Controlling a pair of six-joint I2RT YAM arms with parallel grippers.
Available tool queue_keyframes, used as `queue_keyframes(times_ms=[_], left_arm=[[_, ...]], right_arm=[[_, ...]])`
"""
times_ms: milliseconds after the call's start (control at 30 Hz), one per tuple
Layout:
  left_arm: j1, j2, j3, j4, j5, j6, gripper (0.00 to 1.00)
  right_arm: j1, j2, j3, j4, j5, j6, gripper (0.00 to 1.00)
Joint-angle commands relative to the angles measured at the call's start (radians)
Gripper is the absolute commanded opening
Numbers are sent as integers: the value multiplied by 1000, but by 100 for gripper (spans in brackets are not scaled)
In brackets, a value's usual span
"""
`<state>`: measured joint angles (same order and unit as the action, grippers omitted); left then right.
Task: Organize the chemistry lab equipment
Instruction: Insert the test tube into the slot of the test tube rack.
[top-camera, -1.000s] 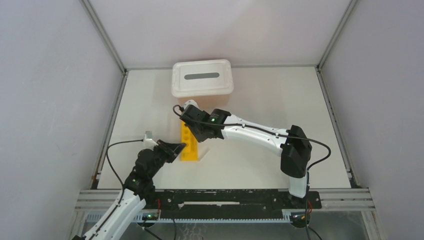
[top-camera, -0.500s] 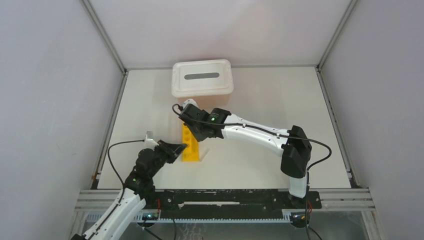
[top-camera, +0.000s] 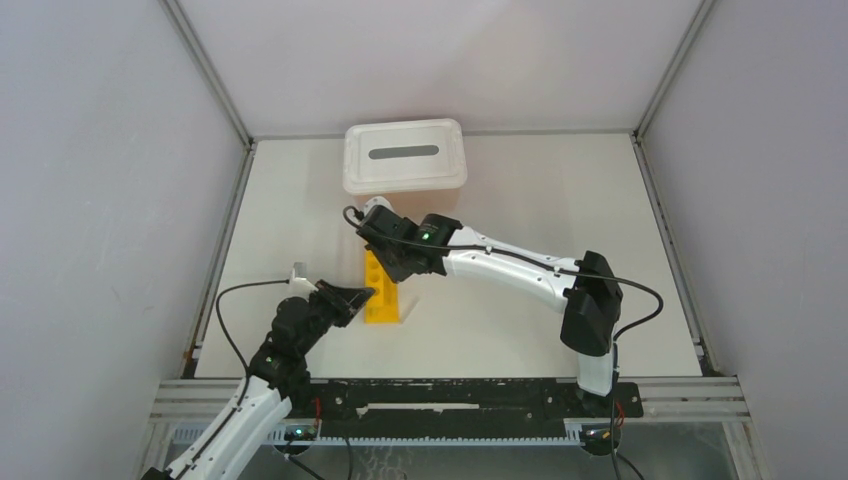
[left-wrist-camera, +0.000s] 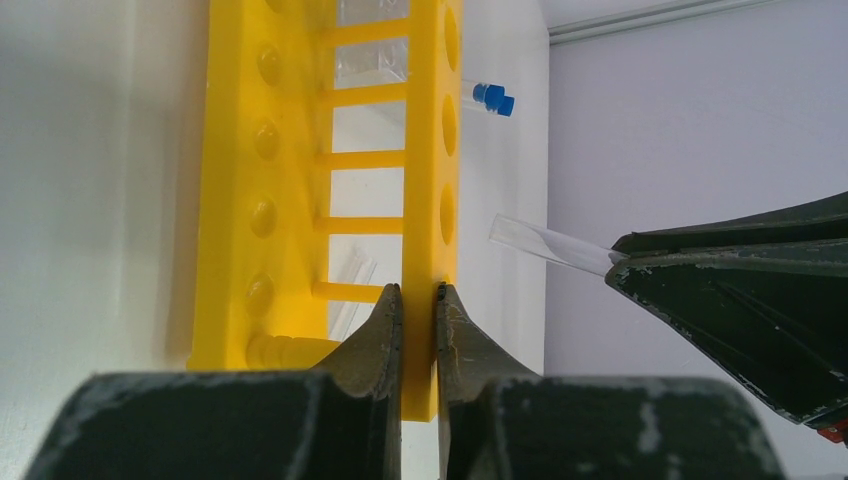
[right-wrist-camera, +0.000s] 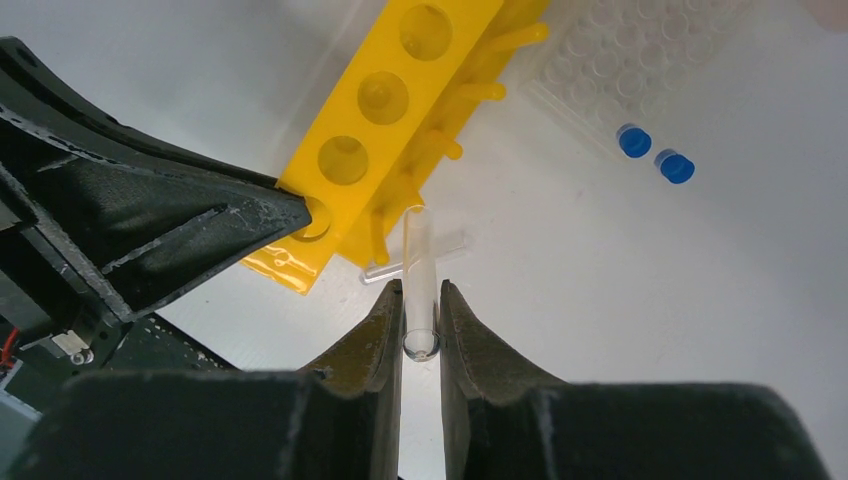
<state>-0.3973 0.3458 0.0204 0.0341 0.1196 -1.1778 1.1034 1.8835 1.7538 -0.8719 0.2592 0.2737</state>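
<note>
At the near left of the table (top-camera: 520, 200), my left gripper (left-wrist-camera: 418, 300) is pressed together on the near end of the yellow rack (left-wrist-camera: 260, 180). Both fingertips pinch the edge of the top plate, the one with the round holes. The rack stands on the table with its long side running away from my bases. Its far end is hidden under my right wrist in the overhead view.

Above the middle of the rack, my right gripper (right-wrist-camera: 420, 300) pinches a clear tube (right-wrist-camera: 418, 270) between its fingers. The jaws stand narrow, closed on the glass. The tube's open mouth sits back between the fingers. The rest juts out past the tips, tilted toward the rack. From the left wrist view its free end is near the holed plate. I cannot tell whether it touches.

A second clear tube (right-wrist-camera: 452, 243) lies flat on the table beside the rack's posts, under the one I hold.

A clear gridded rack (right-wrist-camera: 630, 60) lies on the far side of the yellow one. Two blue-capped tubes (right-wrist-camera: 655, 153) stand side by side in it.

The bin (top-camera: 404, 155) with the white slotted lid sits at the back of the table, well apart from my left gripper.
</note>
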Motion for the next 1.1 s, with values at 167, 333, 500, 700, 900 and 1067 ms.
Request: queue_keyframes(times_ms=[167,333,500,700,900,1067], left_arm=[[-8,-1,-163,-54,32,13,13],[-8,-1,-162,-51,33,15,13],[-8,0,-164,-47,34,15,12],[-8,1,-167,-39,37,15,12],[-8,4,-169,-18,46,17,12],[-8,6,-168,-3,50,21,11]], right_arm=[[9,24,46,-5,-28,-19,6],[7,31,45,-7,-33,-21,6],[6,35,45,-6,-36,-22,6],[-2,44,46,0,-48,-25,6],[-11,59,55,0,-63,-30,6],[-15,78,76,-11,-73,-36,6]])
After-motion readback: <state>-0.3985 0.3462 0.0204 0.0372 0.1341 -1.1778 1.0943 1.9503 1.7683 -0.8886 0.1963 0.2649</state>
